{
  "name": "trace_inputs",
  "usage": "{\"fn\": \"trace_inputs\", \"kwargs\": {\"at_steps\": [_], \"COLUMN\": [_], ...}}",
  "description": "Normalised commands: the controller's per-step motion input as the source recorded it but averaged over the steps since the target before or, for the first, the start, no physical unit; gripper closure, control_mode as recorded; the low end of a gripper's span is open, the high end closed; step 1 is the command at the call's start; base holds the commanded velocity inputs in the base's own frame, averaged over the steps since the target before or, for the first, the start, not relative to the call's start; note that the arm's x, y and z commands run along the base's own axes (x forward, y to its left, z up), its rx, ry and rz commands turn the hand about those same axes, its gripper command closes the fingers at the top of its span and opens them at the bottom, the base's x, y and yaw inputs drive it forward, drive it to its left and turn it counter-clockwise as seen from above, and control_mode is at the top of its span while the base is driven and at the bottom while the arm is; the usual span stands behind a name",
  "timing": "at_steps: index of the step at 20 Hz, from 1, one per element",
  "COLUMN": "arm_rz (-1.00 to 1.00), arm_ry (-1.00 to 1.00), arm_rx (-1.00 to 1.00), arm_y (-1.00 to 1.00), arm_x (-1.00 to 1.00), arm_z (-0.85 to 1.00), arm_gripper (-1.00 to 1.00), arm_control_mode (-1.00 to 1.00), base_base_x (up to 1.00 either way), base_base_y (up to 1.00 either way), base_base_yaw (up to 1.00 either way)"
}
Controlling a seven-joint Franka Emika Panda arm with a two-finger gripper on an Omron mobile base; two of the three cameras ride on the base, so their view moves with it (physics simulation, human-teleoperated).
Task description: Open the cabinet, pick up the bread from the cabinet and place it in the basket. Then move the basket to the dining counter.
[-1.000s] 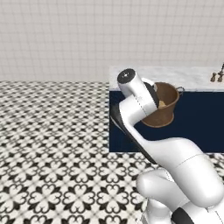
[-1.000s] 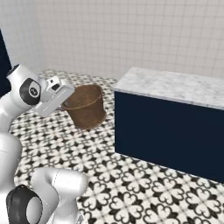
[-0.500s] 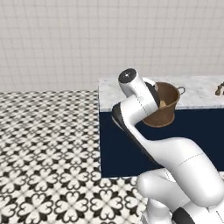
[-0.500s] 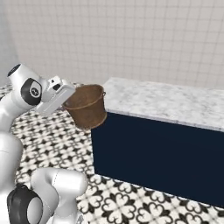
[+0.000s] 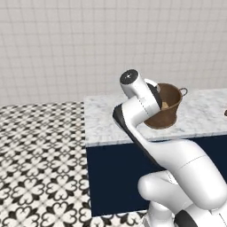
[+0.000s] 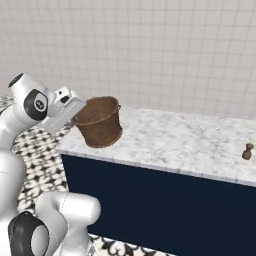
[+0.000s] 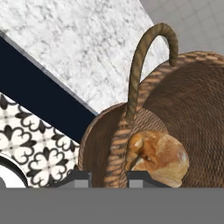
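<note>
My claw (image 7: 105, 178) is pinched on the basket (image 6: 101, 122) rim, bread (image 7: 158, 156) inside, hanging over the near-left corner of the dining surface (image 6: 190, 142) straight below.

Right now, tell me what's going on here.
The white robot arm's gripper is clamped on the rim of the small brown woven basket, one finger inside the wall and one outside. The tan bread loaf lies in the basket. The basket is over the near corner of the dining counter's white-grey marble top; whether it rests there or hangs just above it cannot be told. A small brown object stands farther along the counter.
</note>
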Motion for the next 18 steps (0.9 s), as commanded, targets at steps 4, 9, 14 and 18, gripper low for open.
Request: {"fn": "trace_inputs", "kwargs": {"at_steps": [4,9,14,18], "arm_rz": [0.00,0.00,0.00,0.00], "arm_ry": [0.00,0.00,0.00,0.02], "arm_rx": [0.00,0.00,0.00,0.27], "arm_y": [0.00,0.00,0.00,-0.03], "arm_x": [0.00,0.00,0.00,0.73], "arm_z": [0.00,0.00,0.00,-0.46], "arm_gripper": [1.00,1.00,1.00,1.00], "arm_control_mode": [1.00,1.00,1.00,-1.00], "base_base_x": [0.67,0.47,-0.11,0.00], "base_base_y": [-0.25,-0.12,-0.06,0.00], "base_base_yaw": [-0.30,-0.33,-0.09,0.00]}}
